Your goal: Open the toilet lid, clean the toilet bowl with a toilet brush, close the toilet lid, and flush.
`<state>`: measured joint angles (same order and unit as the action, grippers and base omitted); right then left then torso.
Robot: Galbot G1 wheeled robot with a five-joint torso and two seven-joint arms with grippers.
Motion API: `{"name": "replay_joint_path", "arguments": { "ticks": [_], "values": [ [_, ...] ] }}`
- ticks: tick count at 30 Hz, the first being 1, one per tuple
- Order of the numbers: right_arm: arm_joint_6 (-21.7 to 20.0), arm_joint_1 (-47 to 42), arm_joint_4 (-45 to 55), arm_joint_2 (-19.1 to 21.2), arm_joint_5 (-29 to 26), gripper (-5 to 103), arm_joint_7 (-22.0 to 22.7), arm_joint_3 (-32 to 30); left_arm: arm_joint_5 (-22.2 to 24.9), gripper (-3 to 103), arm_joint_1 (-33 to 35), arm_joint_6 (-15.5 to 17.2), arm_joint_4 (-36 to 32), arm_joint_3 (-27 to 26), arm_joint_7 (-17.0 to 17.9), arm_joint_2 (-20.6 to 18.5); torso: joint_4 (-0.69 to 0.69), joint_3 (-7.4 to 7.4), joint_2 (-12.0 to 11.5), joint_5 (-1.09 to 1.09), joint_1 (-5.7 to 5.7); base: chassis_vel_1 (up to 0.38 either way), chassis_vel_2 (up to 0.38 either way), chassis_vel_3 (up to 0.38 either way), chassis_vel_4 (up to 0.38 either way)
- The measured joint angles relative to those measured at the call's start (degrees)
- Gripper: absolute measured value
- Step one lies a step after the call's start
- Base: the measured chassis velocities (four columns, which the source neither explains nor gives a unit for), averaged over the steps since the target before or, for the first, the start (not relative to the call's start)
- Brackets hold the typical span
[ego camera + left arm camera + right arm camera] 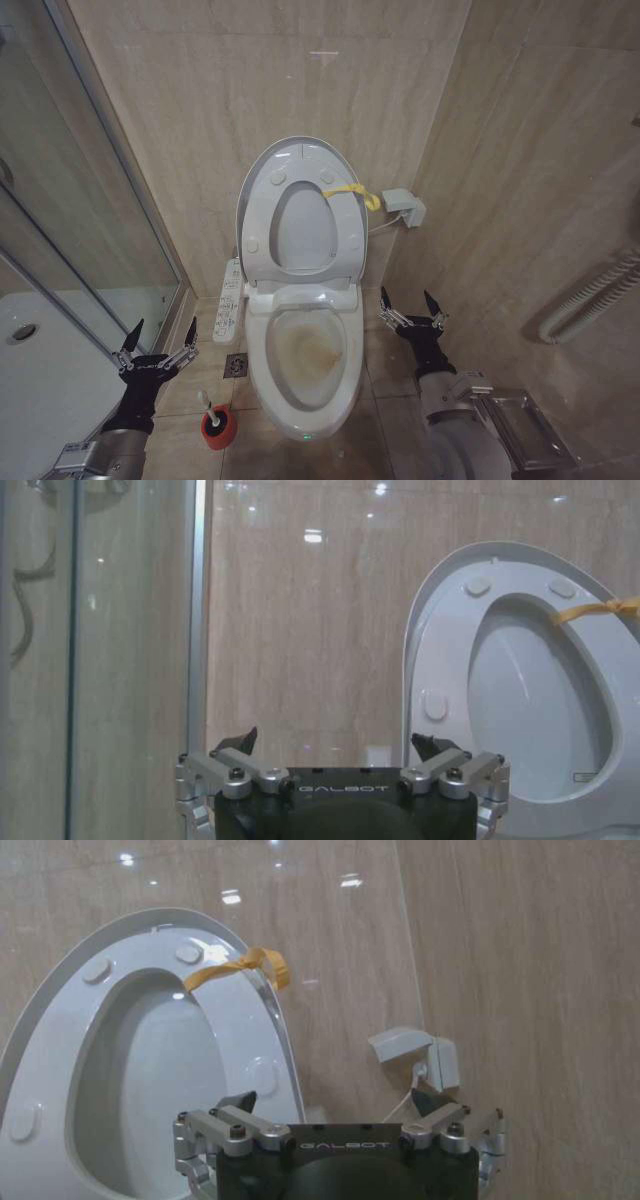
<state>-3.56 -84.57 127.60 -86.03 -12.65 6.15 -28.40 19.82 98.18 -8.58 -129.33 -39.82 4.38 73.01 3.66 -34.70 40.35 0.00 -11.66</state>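
The toilet lid [305, 228] stands raised against the back wall with the seat ring [255, 215] up in front of it. A yellow loop tag [352, 192] hangs at their right edge. Below, the toilet bowl [305, 350] lies uncovered, with brownish staining inside. The toilet brush [208, 404] stands in its red cup holder [218, 428] on the floor left of the bowl. My left gripper [164, 330] hovers open just left of the brush, holding nothing. Right of the bowl, my right gripper [406, 300] is open too. The left wrist view has the left gripper [335, 739] facing the back wall left of the lid [530, 705]; the right wrist view has the right gripper [333, 1099] below the tag [240, 964].
A glass shower screen [80, 200] closes off the left side. A button panel [230, 300] juts from the bowl's left, with a floor drain [236, 366] beneath it. A wall box [405, 207] with a cable sits right of the lid. A ribbed hose [590, 295] hangs on the right wall.
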Motion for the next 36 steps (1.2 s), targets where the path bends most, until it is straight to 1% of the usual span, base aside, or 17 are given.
{"name": "replay_joint_path", "arguments": {
  "ticks": [7, 36],
  "values": [
    [0.00, -0.07, 0.00, 0.00, 0.00, 100, 0.00, 0.00, 0.00, 100, 0.01, 0.00, 0.00, 0.00, 0.00, 0.00, 0.02, 0.03, 0.02, 0.00, 0.06, 0.025, -0.034, -0.021, 0.026],
    [0.00, -0.05, 0.00, 0.00, 0.00, 100, 0.00, 0.00, 0.00, 100, 0.00, 0.00, 0.00, 0.00, 0.00, 0.00, 0.02, 0.02, 0.02, 0.00, 0.04, 0.000, 0.000, 0.000, 0.000]
  ]
}}
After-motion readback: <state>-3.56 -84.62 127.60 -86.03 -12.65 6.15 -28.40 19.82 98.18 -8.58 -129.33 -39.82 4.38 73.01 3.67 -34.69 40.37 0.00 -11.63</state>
